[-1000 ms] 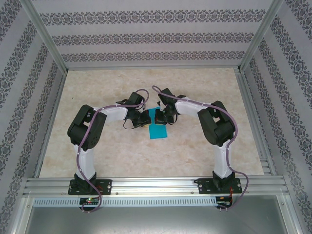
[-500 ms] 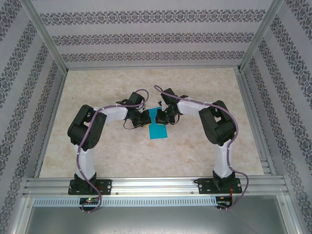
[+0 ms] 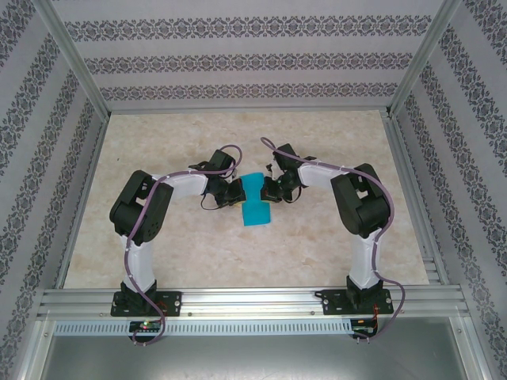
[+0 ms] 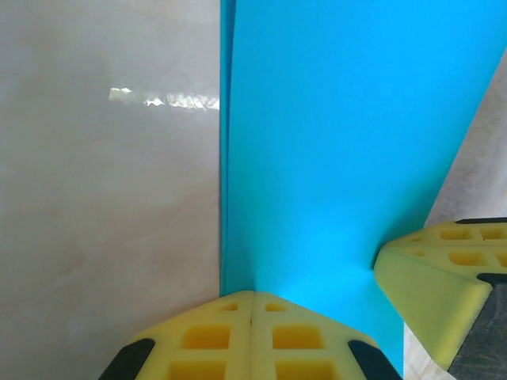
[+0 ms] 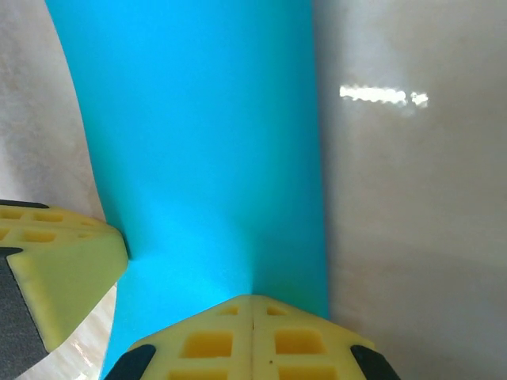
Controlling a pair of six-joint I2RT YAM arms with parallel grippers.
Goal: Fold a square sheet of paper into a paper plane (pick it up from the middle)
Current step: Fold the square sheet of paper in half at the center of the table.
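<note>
Swinging out toward 3 o'clock since a second earlier, the right gripper (image 3: 271, 192) had uncovered the far end of the sheet of paper (image 3: 255, 207), which it had partly hidden before; the left gripper (image 3: 237, 193) had kept its place. The sheet, folded into a long cyan strip, lay slightly bowed near the middle of the table (image 3: 182, 245), between the two grippers. In the overhead view its long axis ran from 12 to 6 o'clock, the near end leaning slightly toward 5 and looking a little broader than the far end. The left gripper met the strip from 9 o'clock and the right from 3 o'clock, roughly opposite each other across its upper half. Both were clenched: in each wrist view the yellow pads met along a thin seam, with the tips set against the blue paper. Whether any paper was nipped between the pads could not be told. In the left wrist view a layered folded edge ran straight from the tips toward 12 o'clock.
</note>
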